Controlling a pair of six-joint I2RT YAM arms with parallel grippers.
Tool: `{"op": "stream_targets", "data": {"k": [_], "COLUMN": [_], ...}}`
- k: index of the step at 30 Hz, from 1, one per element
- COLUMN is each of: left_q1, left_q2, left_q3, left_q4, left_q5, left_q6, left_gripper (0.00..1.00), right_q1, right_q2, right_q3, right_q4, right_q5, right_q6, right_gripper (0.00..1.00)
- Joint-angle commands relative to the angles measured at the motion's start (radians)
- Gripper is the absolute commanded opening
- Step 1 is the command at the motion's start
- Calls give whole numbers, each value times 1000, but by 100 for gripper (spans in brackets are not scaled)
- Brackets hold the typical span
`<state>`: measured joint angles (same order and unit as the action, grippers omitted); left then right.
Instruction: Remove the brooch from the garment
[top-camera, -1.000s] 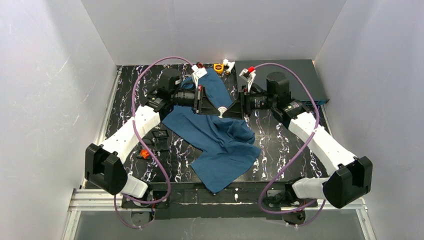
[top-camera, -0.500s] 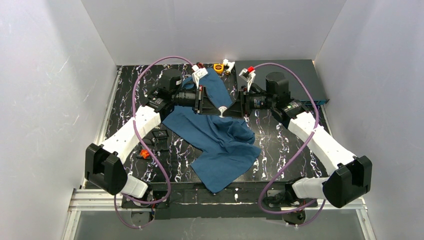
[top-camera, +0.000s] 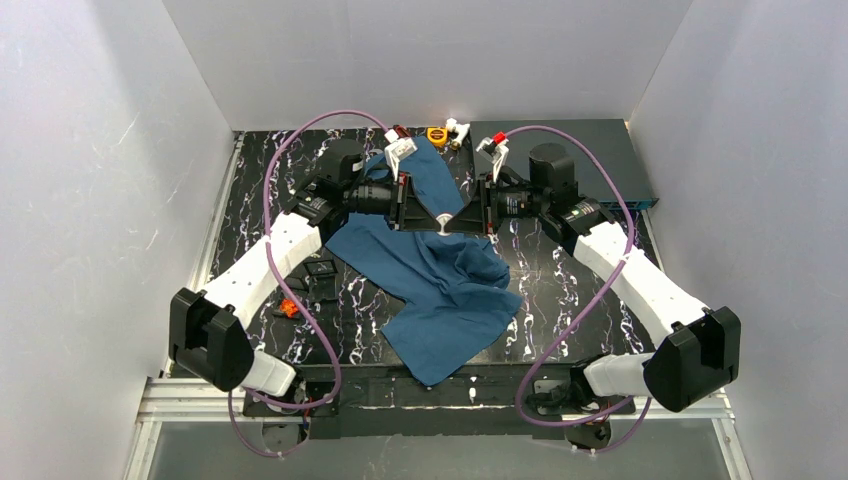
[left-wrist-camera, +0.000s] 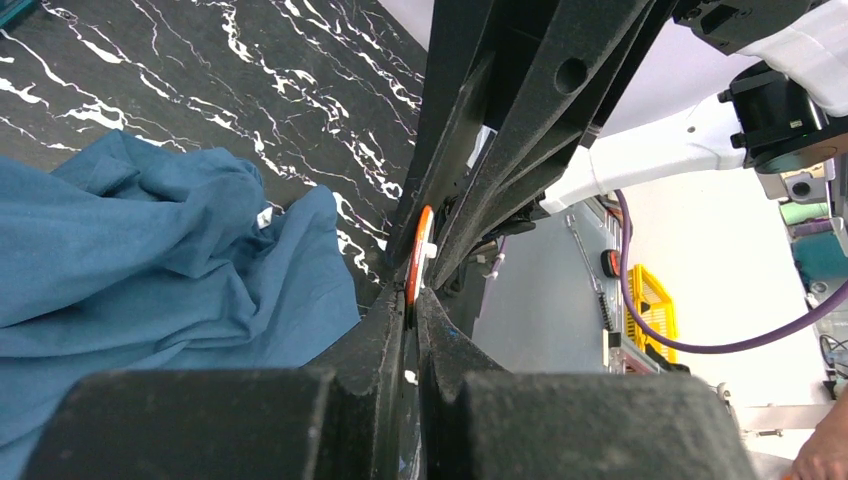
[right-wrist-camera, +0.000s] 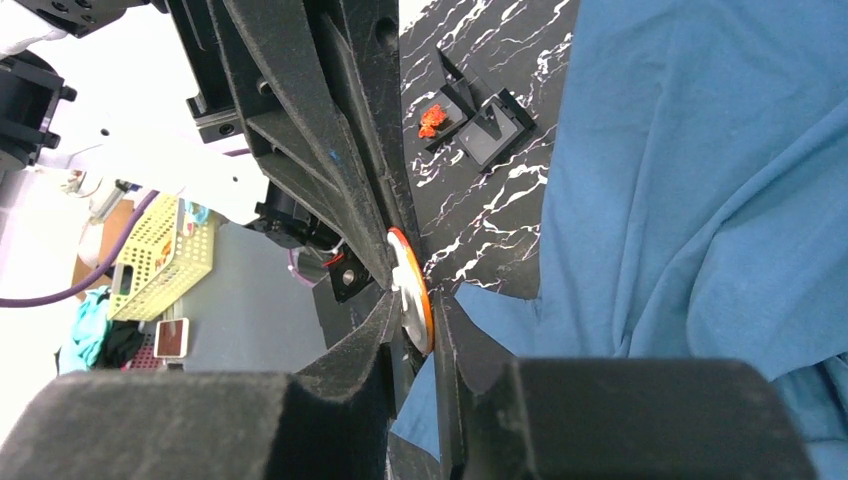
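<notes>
Orange-rimmed white brooch (right-wrist-camera: 409, 285), left gripper (left-wrist-camera: 412, 297), right gripper (right-wrist-camera: 420, 312) both pinching it, rumpled teal garment (top-camera: 440, 290)

The right gripper (top-camera: 452, 223) and its arm have edged slightly left, closing on the brooch (right-wrist-camera: 410, 290).

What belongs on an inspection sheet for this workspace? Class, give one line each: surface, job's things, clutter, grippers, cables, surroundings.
Surface: black white-veined table, partly under cloth.
Job's things: crumpled teal garment; round orange-rimmed brooch held at the fingertips; pinned or free, cannot tell.
Clutter: black holders and orange bit left of the garment; yellow item at the far edge.
Grippers: left gripper and right gripper meet tip to tip, both shut on the brooch.
Cables: purple cables loop beside each arm.
Surroundings: white walls on three sides.
</notes>
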<state>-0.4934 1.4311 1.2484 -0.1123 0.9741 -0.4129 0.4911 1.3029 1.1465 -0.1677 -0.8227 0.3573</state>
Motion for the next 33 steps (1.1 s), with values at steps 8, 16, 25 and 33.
{"op": "stream_targets", "data": {"k": [8,16,25,33], "left_q1": [-27,-36,-1,22], "left_q2": [-74,-80,-71,-69], "left_q3": [-13,-10,-40,-49], "left_q4": [-1,-8,12,-6], "left_q5": [33,23,-22,-23], "left_q6": [86,111,-7,2], "left_gripper": [0,0,0,0], "right_q1": [0,-3,-15,-34], "right_q2": [15,19,-4,-24], "right_q3": [25,24,12,13], "right_q4": [54,43,55,63], "right_q5": [1,20,-6,-34], "right_q6": [11,9,1,-3], "right_gripper": [17,11,13,26]}}
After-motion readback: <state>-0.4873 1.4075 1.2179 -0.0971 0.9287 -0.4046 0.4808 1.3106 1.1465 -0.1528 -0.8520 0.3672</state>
